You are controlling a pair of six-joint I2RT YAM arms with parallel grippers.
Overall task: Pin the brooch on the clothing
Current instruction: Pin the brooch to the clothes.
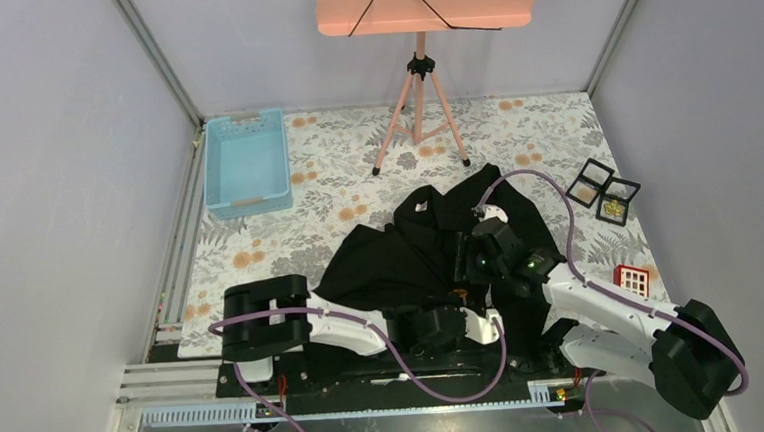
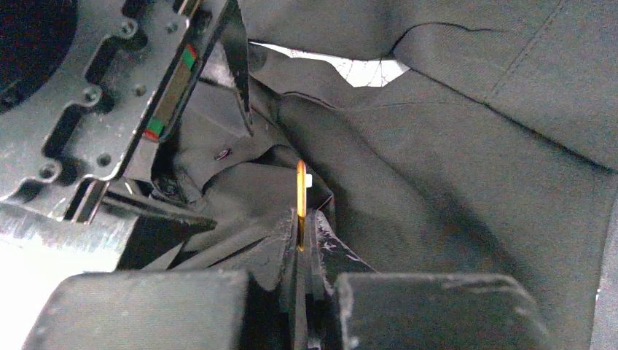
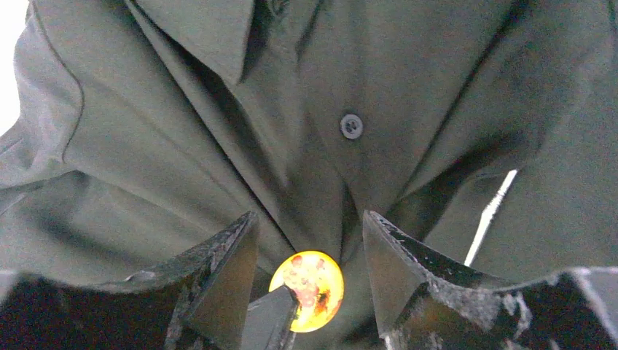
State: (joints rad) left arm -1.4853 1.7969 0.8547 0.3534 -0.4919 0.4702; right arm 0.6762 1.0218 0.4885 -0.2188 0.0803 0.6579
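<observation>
The clothing (image 1: 410, 244) is a black collared shirt, crumpled on the floral table in front of both arms. My left gripper (image 2: 306, 222) is shut on the brooch (image 2: 301, 197), a thin yellow disc seen edge-on here. In the right wrist view the brooch (image 3: 310, 288) is a round yellow face with red blotches, just above the shirt's button placket (image 3: 351, 125). A left finger (image 3: 273, 313) clamps its lower edge. My right gripper (image 3: 310, 219) is open, one finger on each side of the brooch, touching neither it nor the shirt (image 3: 182, 131). From above, the brooch (image 1: 460, 293) is a small orange speck.
A light blue basket (image 1: 247, 164) sits at the back left. A pink tripod stand (image 1: 421, 103) rises behind the shirt. Two black frames (image 1: 604, 190) and a small red-and-white box (image 1: 632, 279) lie to the right. The right arm's body (image 2: 95, 95) crowds the left wrist view.
</observation>
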